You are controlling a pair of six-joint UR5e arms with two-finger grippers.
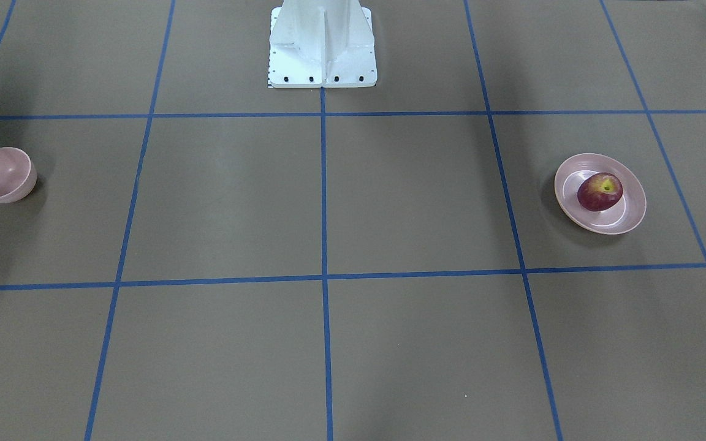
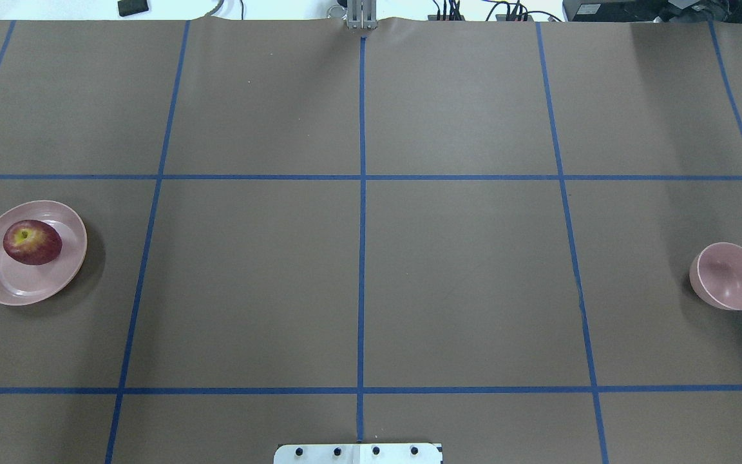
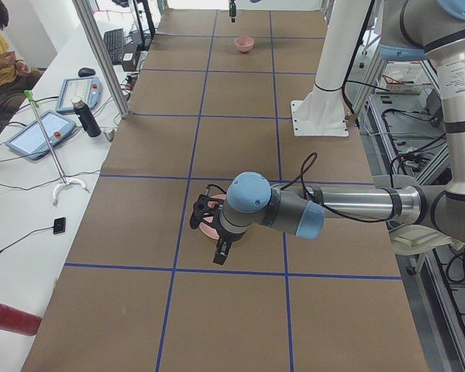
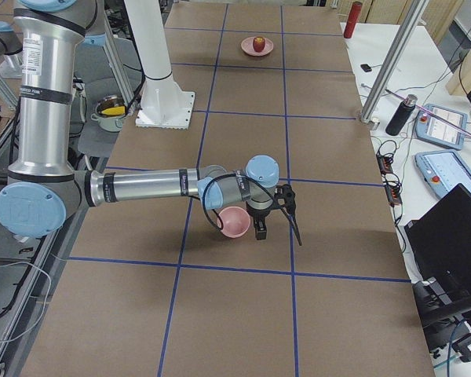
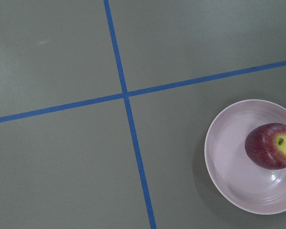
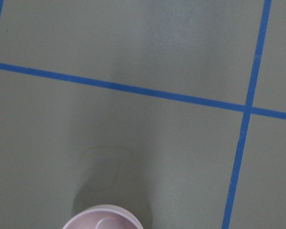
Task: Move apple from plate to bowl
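Since the apple (image 2: 32, 242) lies on the plate (image 2: 10, 291), we record the transfer as not yet made. Seen from overhead, the plate stands at the 9 o'clock edge of the counter (image 2: 461, 270) and the bowl (image 2: 728, 276) at the 3 o'clock edge. The two are well apart, with brown surface and blue tape lines (image 2: 362, 258) between them. We find the apple resting near the middle of the plate, with its yellow-green stem patch turned upward. The bowl stands mouth up, its inside bare.

From the left-end camera, the left hand (image 3: 209, 232) hangs over the plate and hides most of it; only a sliver of pink shows beneath. This hand is wide open. From the right-end camera, the right hand (image 4: 276, 228) appears just beside the bowl, at its 3 o'clock in that view. This hand is wide open too.

The left wrist camera looks down on plate and apple toward its 4 o'clock corner. The right wrist camera catches only the bowl's rim at 6 o'clock. The white robot base (image 2: 358, 453) sits at the counter's 6 o'clock edge in the overhead view.
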